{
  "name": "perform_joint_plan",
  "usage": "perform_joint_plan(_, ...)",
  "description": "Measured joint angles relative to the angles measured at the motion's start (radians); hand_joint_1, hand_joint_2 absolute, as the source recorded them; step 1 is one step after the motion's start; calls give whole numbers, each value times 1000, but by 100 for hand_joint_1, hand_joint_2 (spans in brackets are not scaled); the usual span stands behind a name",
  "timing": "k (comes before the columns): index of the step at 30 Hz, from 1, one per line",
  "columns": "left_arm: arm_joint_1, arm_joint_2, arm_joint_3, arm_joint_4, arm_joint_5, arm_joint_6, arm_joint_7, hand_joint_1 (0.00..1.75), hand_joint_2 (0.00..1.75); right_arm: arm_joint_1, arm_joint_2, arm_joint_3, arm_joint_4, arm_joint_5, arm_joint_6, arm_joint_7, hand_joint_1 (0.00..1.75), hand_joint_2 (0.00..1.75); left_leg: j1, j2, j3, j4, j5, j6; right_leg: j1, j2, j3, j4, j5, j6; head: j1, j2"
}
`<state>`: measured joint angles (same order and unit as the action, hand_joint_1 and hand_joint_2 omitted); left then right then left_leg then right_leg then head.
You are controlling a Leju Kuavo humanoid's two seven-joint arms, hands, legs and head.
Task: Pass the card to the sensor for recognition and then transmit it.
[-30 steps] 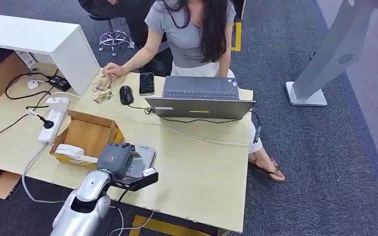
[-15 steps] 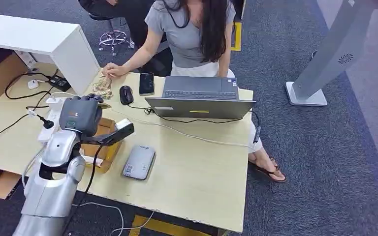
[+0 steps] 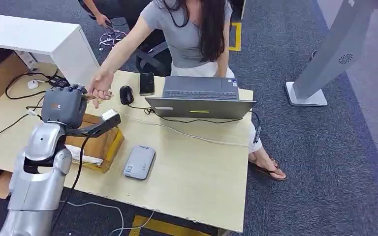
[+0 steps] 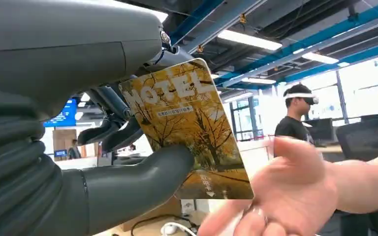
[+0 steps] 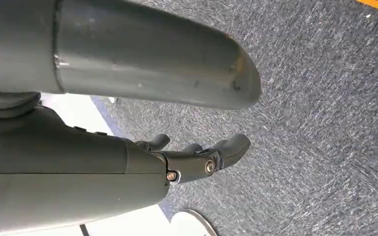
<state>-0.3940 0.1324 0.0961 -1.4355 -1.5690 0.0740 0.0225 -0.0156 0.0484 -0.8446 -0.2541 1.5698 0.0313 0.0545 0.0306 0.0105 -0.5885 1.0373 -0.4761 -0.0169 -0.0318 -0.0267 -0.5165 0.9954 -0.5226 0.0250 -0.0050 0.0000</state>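
Left hand (image 3: 63, 105): raised over the table (image 3: 197, 167), beyond the cardboard box (image 3: 91, 140); thumb and fingers pinch the card (image 4: 189, 130), a yellow autumn-print key card.
Person's hand (image 3: 98, 88): palm open, just beside the card, no contact evident.
Sensor (image 3: 139, 162): grey reader lying flat on the table, to the right of the box, well apart from the card.
Right hand (image 5: 197, 157): hanging over carpet, fingers loosely curled, empty.
Progress: handover appears under way; release outstanding. Whether the card was read cannot be told.
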Motion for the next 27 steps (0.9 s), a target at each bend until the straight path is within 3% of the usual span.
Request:
perform_joint_plan(22, -57, 27, -18, 12, -1, -11, 48, 175, 175, -1, -2, 7, 1, 0, 1, 5, 0, 0, 0, 1, -1, 0, 0, 0, 0, 1, -2, 0, 0, 0, 0, 0)
perform_joint_plan(23, -62, 29, -23, 14, -1, -10, 48, 0, 175, 0, -2, 10, 1, 0, 0, 5, 0, 0, 0, 1, -1, 0, 0, 0, 0, 1, -2, 0, 0, 0, 0, 0)
perform_joint_plan(27, -69, 33, -38, 16, -1, -2, 57, 0, 175, 0, -3, 19, 2, 0, 0, 5, 0, 0, 0, 1, -1, 0, 0, 0, 0, 1, -2, 0, 0, 0, 0, 0)
